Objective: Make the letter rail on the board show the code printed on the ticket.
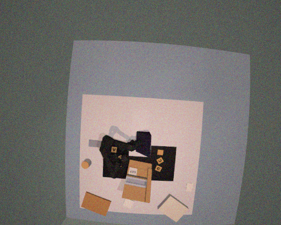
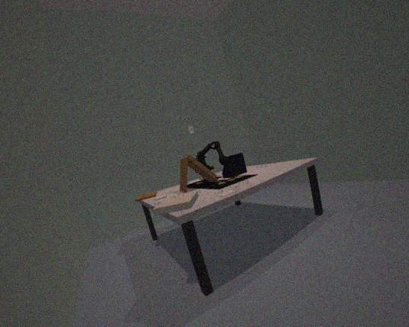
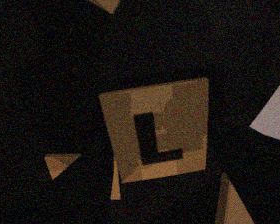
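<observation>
My gripper (image 1: pixel 120 163) (image 3: pixel 159 133) is shut on the L tile (image 3: pixel 148 142), which stays upright-reading in the wrist view; its dark fingers barely show. The slanted wooden board (image 1: pixel 135 194) (image 2: pixel 204 170) carries a grey letter rail (image 1: pixel 136 182) and a white ticket (image 1: pixel 133 171) whose print is too blurred to read surely. A tile (image 1: pixel 114 150) with an A or V shape lies left of the board. To the right lie a plain-looking tile (image 1: pixel 160 152), a tilted lettered tile (image 1: pixel 159 160) and another lettered tile (image 1: pixel 158 168). The arm partly hides the tiles near the gripper.
A black mat (image 1: pixel 169 174) lies under the tiles. An orange cylinder (image 1: pixel 85 164) stands left. A brown block (image 1: pixel 96 203) and a cream block (image 1: pixel 173 208) lie near the front edge. A dark box (image 1: pixel 143 143) stands behind the board. Parts of other pieces edge the wrist view.
</observation>
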`<state>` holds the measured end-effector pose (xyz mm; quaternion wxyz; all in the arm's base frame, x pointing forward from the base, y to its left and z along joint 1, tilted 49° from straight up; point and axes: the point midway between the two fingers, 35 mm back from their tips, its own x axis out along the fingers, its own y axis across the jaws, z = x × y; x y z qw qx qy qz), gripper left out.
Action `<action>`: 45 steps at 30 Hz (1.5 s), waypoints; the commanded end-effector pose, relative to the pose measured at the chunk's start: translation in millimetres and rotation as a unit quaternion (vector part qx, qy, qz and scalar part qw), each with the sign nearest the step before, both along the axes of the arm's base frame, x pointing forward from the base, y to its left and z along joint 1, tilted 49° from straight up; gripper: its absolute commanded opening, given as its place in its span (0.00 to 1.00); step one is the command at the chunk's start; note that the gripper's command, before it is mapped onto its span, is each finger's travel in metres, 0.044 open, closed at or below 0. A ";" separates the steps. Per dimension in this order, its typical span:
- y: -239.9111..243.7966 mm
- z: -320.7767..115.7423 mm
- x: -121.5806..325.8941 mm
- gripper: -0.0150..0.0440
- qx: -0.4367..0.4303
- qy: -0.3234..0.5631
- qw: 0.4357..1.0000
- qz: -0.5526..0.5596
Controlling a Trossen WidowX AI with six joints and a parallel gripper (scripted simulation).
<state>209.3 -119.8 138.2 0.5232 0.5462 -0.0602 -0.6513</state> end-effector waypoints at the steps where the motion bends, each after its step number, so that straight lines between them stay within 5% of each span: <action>1: 3.5 1.3 5.5 0.25 -0.006 0.023 0.999 0.044; 22: 25.3 15.4 37.6 0.25 -0.091 0.174 0.931 0.309; 45: 53.8 39.5 66.6 0.25 -0.245 0.323 0.748 0.526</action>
